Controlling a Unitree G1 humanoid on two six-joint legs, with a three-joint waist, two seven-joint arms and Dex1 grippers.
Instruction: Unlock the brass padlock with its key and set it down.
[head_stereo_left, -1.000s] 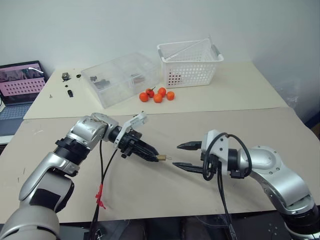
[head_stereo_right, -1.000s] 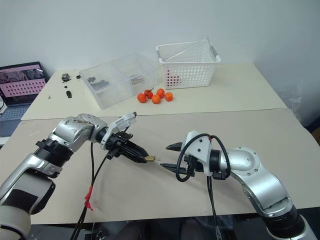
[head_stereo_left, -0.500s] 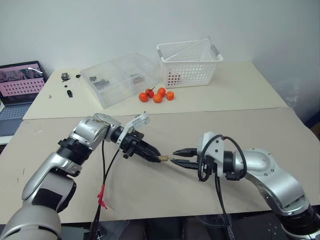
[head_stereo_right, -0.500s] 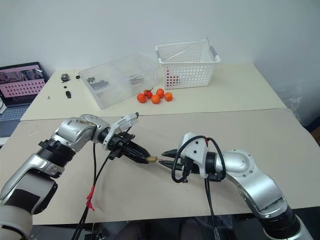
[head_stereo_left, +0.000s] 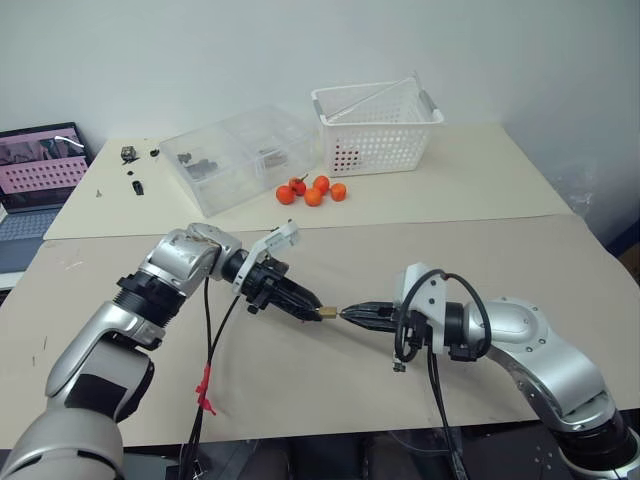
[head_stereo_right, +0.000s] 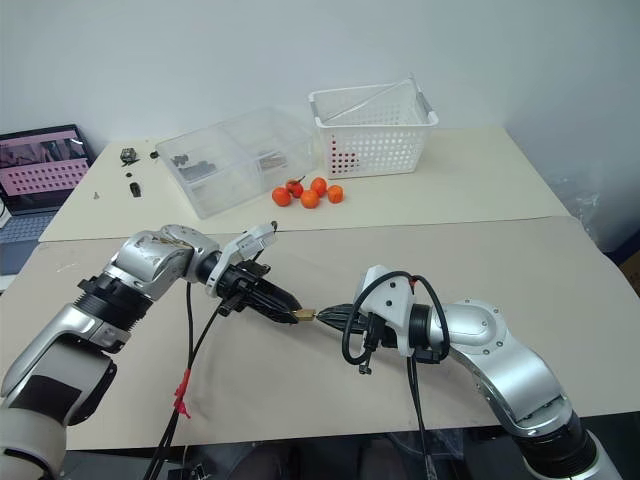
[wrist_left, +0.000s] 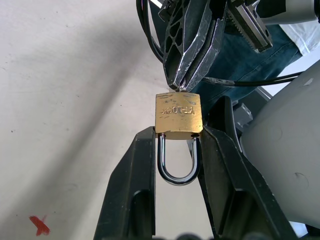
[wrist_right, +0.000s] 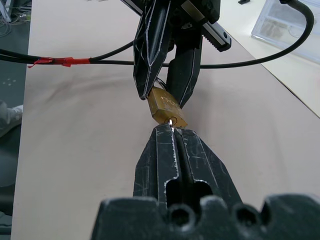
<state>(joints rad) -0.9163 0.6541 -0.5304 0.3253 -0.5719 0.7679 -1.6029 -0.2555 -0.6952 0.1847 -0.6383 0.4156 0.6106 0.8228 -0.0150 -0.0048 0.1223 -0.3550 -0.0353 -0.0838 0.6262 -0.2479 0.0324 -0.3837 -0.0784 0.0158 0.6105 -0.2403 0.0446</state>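
Holding something red, white basket (head_stereo_left: 377, 128) adjoins parts-filled clear bin (head_stereo_left: 238, 156).

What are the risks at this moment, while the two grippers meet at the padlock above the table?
The left gripper pinches the brass padlock only at its sides, so a turn could twist it loose and drop it onto the table. The right gripper is shut on a barely visible sliver of the key; it may slip instead of turning. The shackle appears closed.
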